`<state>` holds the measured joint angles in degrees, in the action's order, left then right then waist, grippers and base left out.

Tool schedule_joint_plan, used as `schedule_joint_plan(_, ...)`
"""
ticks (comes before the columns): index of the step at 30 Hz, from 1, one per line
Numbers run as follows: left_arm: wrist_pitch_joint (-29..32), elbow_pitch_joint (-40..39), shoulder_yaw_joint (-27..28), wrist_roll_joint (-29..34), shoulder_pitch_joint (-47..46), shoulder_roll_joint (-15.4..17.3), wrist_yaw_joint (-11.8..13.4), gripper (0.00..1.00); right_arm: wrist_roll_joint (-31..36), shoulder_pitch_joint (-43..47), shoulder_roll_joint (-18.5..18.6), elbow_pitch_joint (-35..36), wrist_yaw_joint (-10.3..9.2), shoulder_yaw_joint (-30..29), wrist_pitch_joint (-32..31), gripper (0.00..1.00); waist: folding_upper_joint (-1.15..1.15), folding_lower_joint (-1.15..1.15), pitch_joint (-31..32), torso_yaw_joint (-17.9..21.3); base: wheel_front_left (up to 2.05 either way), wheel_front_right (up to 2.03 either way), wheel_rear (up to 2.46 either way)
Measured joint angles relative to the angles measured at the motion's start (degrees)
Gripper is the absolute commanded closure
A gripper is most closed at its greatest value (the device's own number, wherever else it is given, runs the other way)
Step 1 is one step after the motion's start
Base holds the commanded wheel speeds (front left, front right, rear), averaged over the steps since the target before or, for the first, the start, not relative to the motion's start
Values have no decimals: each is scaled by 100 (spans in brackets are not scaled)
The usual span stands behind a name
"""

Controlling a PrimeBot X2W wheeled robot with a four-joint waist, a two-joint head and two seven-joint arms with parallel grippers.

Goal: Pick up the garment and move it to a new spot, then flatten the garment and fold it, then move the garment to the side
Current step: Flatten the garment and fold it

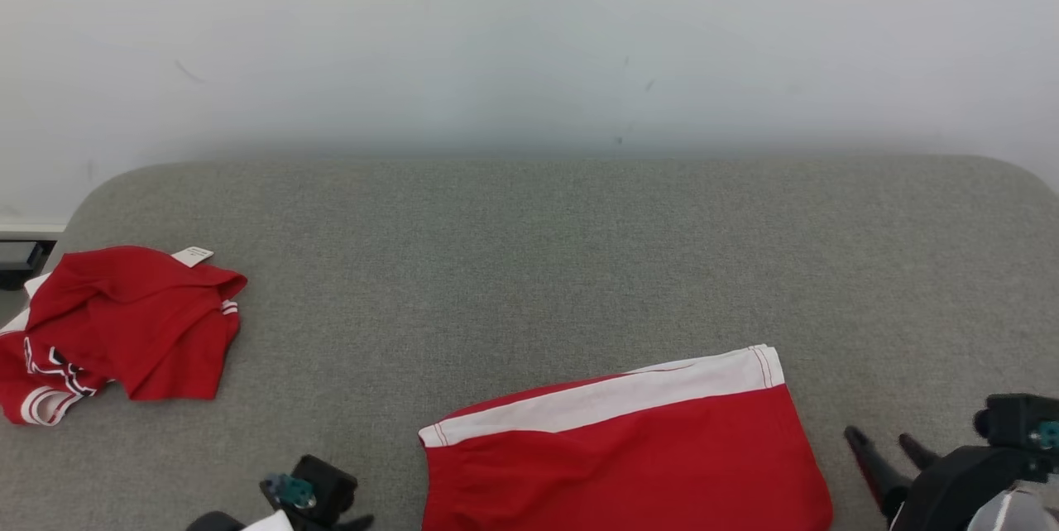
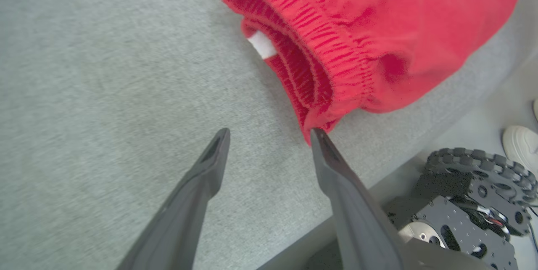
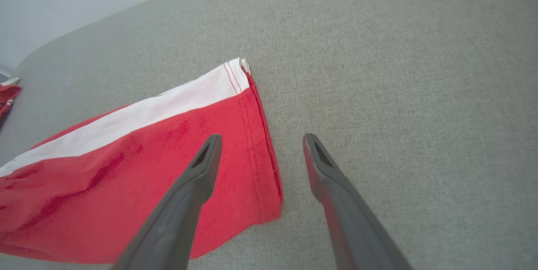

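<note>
Nearby, red garment (image 1: 629,448), left tool (image 2: 270,133) spread at waistband (image 2: 332,59), right tool (image 3: 260,137) spread over hem (image 3: 265,165)

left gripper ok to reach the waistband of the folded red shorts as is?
Probably yes: the left gripper is open, one fingertip right beside the elastic waistband, with just bare grey cushion around it and nothing blocking.

Wide bare room is seen on the grey surface (image 1: 529,250) behind the red shorts (image 1: 629,448), all the way back to the white wall (image 1: 529,35). More bare room is found just right of the shorts. Left of the shorts an open strip is left, and well past it a crumpled red garment (image 1: 124,324) is lying in the way. On the near side of the shorts, past the surface's edge, the robot's wheeled base (image 2: 462,202) is met.
</note>
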<state>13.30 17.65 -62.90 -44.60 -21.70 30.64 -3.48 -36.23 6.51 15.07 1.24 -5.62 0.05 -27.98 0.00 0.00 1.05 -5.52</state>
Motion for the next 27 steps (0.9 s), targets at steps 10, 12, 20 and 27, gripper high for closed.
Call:
schedule_joint_plan(10, -1269, -200, 1479, -85, 197, -278, 1205, 0, 260, 26, -610, 438, -119, -555, 1257, 0, 0, 0, 290, -189, 0, 0, 0)
schedule_joint_plan(12, -1568, -242, 1719, -70, 366, -398, 1155, 0, 357, 29, -710, 458, -119, -520, 1511, 0, 0, 0, 357, -214, 0, 0, 0)
schedule_joint_plan(20, -2841, 347, 3633, 393, 1099, -1226, 1099, 0, 512, 148, -1044, 272, -121, -601, 2381, 0, 0, 0, 597, -213, 0, 0, 0)
schedule_joint_plan(27, -2795, 144, 3975, 813, 1758, -1480, 1100, 0, 513, 163, -1047, 63, -24, -336, 2605, 0, 0, 0, 694, -36, 0, 0, 0)
